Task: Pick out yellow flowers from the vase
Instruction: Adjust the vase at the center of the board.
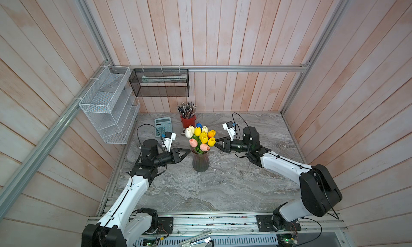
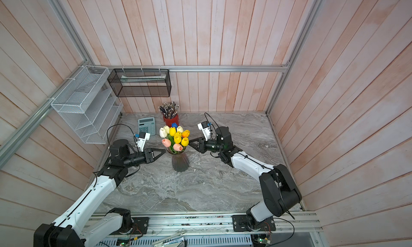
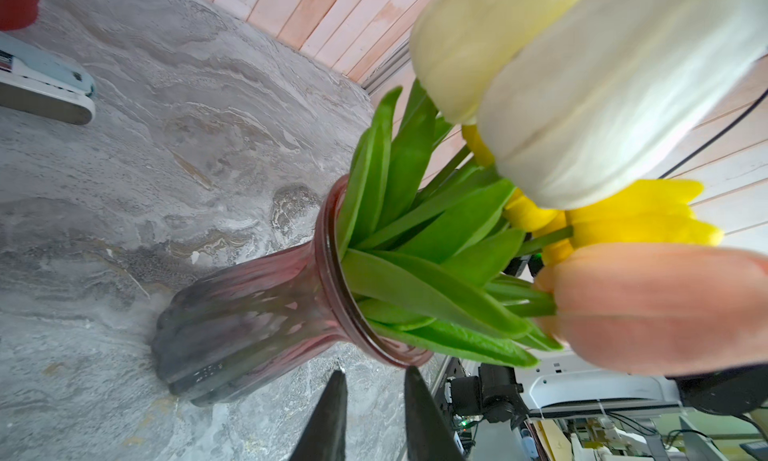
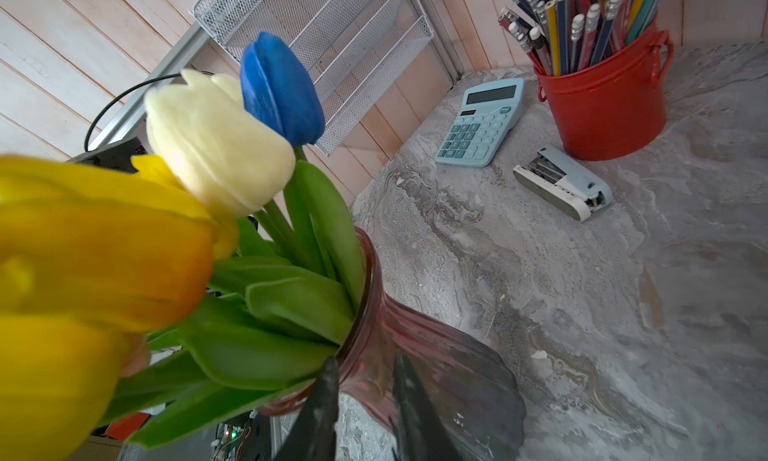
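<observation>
Now, yellow flowers [image 1: 203, 136] stand upright in the vase [image 1: 200, 163]. Right gripper [image 1: 215, 143], jaws slightly parted and empty, sits just beside their heads, nearer; left gripper [image 1: 189, 150], likewise parted and empty, faces pink tulips [image 1: 193, 142].

Centre frame: yellow flowers [image 1: 203, 136], bright, one head tinged orange. Crowding them, white tulips [image 1: 189, 132], pink tulips [image 1: 193, 143], a single blue tulip [image 1: 198, 124] just above. Fresh green leaves [image 3: 415, 280] throughout. Below, vase [image 1: 200, 162]: smoky grey-brown, ribbed, reddish at the rim in the wrist views. Desk [image 1: 223, 185] grey, marble-veined. Upper centre, red cup [image 1: 188, 121]; left of it, pale blue calculator [image 1: 163, 126].
</observation>
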`<control>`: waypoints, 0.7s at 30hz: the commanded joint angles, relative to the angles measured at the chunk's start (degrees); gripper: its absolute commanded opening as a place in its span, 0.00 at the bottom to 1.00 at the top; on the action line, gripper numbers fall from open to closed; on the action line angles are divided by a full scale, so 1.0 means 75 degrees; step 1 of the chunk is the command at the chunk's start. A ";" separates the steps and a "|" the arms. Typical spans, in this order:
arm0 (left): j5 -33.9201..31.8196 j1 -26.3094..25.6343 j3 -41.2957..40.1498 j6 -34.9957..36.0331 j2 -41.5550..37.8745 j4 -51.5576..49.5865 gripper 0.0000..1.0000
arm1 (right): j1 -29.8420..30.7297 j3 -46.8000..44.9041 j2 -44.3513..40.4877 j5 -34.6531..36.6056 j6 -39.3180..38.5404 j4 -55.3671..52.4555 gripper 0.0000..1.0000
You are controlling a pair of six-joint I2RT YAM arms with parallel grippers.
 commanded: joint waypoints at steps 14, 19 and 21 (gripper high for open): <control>0.0065 -0.0264 0.0109 -0.0431 0.0978 0.1146 0.13 | 0.0352 0.0247 0.0166 -0.0097 0.0084 0.0008 0.23; -0.0247 -0.0257 0.0376 -0.0222 0.1258 0.0881 0.12 | 0.0572 0.0304 0.0133 0.0045 -0.0026 -0.0272 0.22; -0.0400 -0.0263 0.0593 -0.0049 0.1406 0.0680 0.12 | 0.0681 0.0330 0.0123 0.0181 -0.0065 -0.0389 0.22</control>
